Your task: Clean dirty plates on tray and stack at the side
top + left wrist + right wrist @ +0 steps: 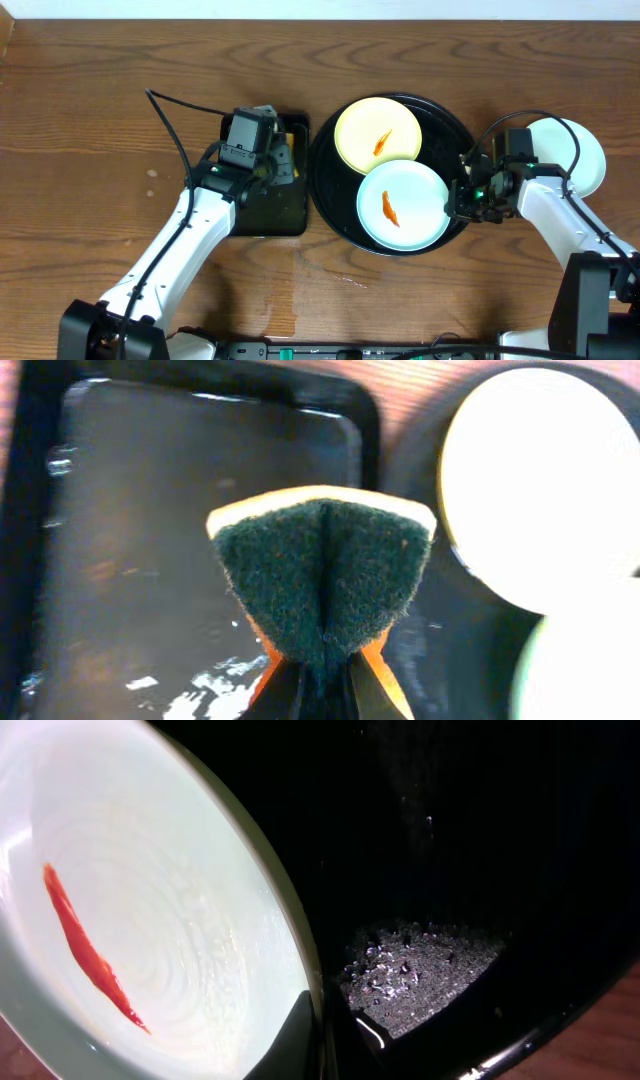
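The round black tray (445, 120) holds a pale yellow plate (365, 140) and a mint plate (415, 195), each with an orange-red sauce smear. A second mint plate (580, 150), with no smear showing, lies on the table right of the tray. My right gripper (455, 200) is shut on the right rim of the smeared mint plate (170, 920); in the right wrist view its jaws (320, 1035) pinch that rim. My left gripper (325, 685) is shut on a folded green-and-yellow sponge (320, 570) above the rectangular tray, left of the yellow plate (540, 480).
A small rectangular black tray (270, 210), wet and glossy (150, 510), lies just left of the round tray. Water droplets lie on the round tray's floor (420, 965). The wooden table's back edge runs along the top of the overhead view.
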Robot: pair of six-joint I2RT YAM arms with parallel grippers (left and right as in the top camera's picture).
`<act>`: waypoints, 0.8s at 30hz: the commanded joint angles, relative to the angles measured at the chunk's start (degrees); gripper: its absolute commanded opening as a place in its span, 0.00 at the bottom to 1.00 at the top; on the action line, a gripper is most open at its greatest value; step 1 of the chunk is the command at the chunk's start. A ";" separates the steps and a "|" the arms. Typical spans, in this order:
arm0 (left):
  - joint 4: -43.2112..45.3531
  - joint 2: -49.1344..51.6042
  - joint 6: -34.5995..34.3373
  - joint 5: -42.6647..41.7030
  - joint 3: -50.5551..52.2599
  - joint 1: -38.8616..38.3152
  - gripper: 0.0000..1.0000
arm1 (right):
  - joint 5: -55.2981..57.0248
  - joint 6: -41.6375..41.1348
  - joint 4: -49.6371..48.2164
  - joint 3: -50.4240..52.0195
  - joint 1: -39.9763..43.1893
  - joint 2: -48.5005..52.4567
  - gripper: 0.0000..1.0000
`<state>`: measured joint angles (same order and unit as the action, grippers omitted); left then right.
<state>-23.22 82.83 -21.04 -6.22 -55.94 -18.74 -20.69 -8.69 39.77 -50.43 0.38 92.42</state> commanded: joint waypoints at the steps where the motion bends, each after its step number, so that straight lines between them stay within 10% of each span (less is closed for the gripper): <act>1: 0.44 -0.11 1.31 -4.76 -0.02 0.35 0.07 | -0.13 -0.20 0.09 0.37 -1.51 -0.15 0.01; 24: 10.62 3.02 -5.09 -13.62 0.00 -12.33 0.07 | 1.20 -6.43 -1.75 0.37 -7.61 -0.15 0.01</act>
<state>-13.63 83.72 -22.37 -18.57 -55.94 -28.23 -19.38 -13.02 38.41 -50.41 -5.87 92.42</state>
